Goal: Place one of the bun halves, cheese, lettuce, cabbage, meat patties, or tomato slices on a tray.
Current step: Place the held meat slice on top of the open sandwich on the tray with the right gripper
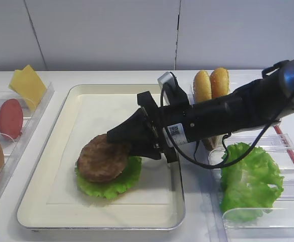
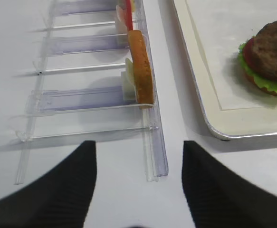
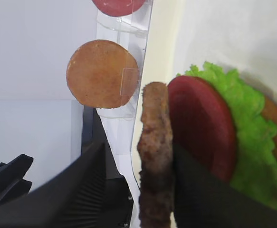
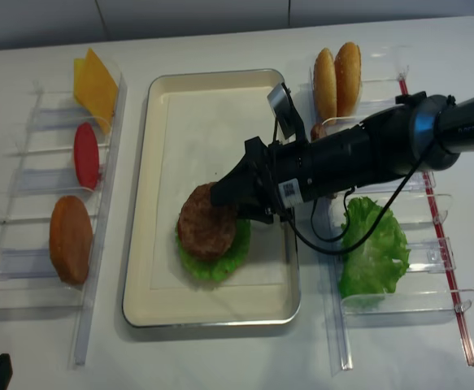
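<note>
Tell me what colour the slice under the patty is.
Red: the tomato slice sits under the patty, on the lettuce. Best seen in the right wrist view.

A white tabletop (image 1: pixel 197 229) is sitting below a pale panelled wall (image 1: pixel 111 33), with clear plastic racks (image 4: pixel 37 203) lying along its left side and more clear racks (image 4: pixel 399 244) along its right, the right set edged by a thin red strip (image 4: pixel 444 244).
</note>
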Motion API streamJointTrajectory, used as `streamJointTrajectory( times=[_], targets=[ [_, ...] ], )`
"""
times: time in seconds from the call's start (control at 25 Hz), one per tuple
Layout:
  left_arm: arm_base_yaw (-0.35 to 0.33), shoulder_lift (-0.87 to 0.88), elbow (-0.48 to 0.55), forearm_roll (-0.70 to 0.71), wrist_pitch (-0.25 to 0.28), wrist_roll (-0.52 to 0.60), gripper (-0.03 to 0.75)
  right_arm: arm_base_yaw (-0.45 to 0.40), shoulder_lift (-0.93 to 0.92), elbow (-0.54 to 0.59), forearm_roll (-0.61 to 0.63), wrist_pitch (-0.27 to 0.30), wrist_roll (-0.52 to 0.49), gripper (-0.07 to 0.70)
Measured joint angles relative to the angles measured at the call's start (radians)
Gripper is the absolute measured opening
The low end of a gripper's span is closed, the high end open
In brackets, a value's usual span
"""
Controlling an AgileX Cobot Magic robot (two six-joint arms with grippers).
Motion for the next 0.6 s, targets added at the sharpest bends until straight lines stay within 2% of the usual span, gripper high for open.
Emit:
streamJointTrajectory(
  times=[0.6],
  targets=[
    [0.000, 0.000, 0.000, 0.000, 0.000, 0.000, 0.409, 0.000, 0.000, -0.002, -0.006, 0.002, 0.010, 0.365]
  ],
)
